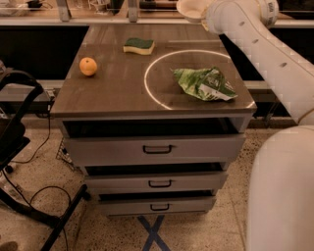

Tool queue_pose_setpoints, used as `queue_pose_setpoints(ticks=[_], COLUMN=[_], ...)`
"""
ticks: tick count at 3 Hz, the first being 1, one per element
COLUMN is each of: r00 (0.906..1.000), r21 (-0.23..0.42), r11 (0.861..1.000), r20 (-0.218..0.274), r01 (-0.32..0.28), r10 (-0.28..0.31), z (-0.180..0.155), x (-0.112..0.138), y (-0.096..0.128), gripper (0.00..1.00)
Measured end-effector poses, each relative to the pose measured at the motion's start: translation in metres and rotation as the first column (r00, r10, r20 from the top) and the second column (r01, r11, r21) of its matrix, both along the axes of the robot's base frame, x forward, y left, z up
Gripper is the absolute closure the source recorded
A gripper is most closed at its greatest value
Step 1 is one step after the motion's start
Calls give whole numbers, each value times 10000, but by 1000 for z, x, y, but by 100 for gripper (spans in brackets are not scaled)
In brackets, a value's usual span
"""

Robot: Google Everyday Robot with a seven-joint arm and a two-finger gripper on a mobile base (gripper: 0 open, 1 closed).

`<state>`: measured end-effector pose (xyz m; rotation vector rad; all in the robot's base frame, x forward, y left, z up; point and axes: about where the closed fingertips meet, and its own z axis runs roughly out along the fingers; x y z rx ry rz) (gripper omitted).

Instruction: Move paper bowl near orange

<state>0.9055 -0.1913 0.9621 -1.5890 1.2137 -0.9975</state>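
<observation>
paper bowl (190,9) is far back and right of the orange (88,66), well apart from it, gripper (206,15) also far right of the orange at the bowl's rim, clamped on it, so the whole carry toward the orange looks left to do.

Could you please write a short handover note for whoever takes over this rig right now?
Pincer: at the far right corner of the table, against the paper bowl; it holds it.
Paper bowl: at that corner, apparently raised.
Orange: on the table by its left edge, far from the bowl.
Done: bowl reached.
Left: carry the bowl leftward past the sponge and set it beside the orange.
</observation>
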Motion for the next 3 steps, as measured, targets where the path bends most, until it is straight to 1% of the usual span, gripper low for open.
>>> queue_pose_setpoints(ticks=[1, 2, 3], r00=[9976, 9918, 9803], r21=[418, 278, 279], r11=[9969, 9921, 9801], r20=[-115, -334, -169], r01=[-672, -1224, -1964], r10=[678, 1233, 1969], z=[42, 61, 80], x=[-71, -128, -179], y=[2, 17, 41], gripper=[100, 100, 100])
